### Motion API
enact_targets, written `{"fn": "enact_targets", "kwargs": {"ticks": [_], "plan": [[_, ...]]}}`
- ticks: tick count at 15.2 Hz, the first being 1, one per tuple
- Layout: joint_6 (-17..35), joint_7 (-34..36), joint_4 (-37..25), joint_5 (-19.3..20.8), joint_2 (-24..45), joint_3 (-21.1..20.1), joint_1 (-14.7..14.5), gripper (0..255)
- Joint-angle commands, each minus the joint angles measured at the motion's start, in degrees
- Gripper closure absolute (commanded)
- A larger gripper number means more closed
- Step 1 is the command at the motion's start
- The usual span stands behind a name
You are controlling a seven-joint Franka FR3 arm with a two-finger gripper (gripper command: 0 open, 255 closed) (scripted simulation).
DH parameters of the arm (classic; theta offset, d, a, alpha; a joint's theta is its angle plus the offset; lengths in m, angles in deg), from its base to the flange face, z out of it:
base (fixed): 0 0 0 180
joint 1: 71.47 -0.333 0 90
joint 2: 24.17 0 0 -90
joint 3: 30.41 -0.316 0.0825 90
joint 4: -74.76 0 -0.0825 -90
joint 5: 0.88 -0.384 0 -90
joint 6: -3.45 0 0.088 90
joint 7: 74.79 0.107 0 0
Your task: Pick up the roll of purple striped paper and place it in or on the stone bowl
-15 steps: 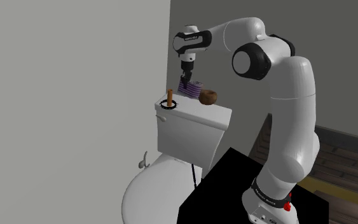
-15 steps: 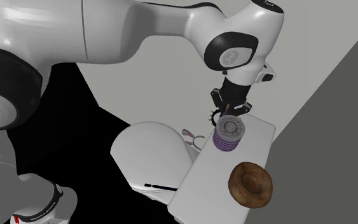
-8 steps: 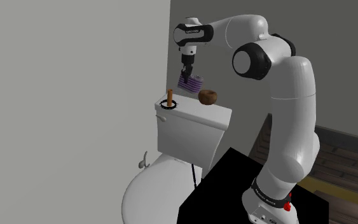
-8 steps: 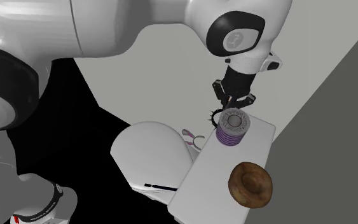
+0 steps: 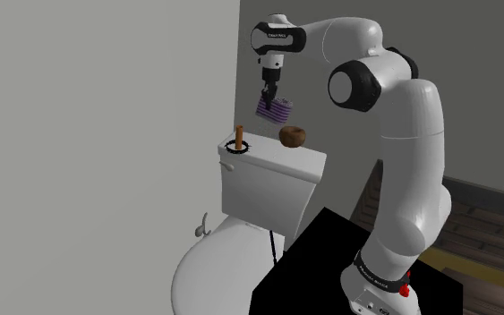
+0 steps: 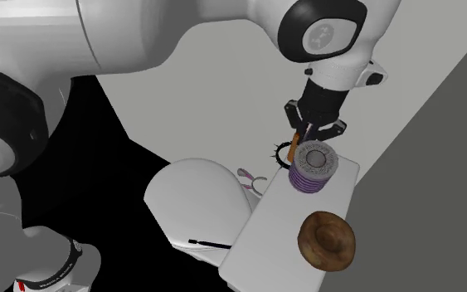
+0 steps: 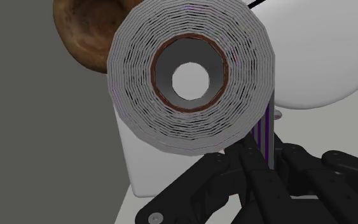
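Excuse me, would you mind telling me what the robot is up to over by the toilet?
The arm's black gripper is clasped on a purple-striped paper roll, holding it in the air above the toilet tank lid. The brown bowl sits on that lid, empty, and the roll is not yet over it.

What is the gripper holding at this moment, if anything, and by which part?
The gripper holds the purple-striped paper roll, its fingers clasping the striped outer side near one edge, not the core. The roll hangs above the toilet tank lid.
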Motion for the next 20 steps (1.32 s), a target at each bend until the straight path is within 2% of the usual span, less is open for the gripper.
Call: {"fn": "enact_targets", "kwargs": {"ticks": [1,6,11,20], "plan": [[-0.99,-2.37,-1.95,-0.35,0.98,0.59,2.00,255],[-3.35,-8.19,-6.95,-1.33,3.69,1.93,7.26,255],[-6.90,-13.27,-15.05,-2.74,8.25,2.73,12.95,255],[1.66,-13.38,-3.98,-2.13,5.84,2.84,11.27,255]]}}
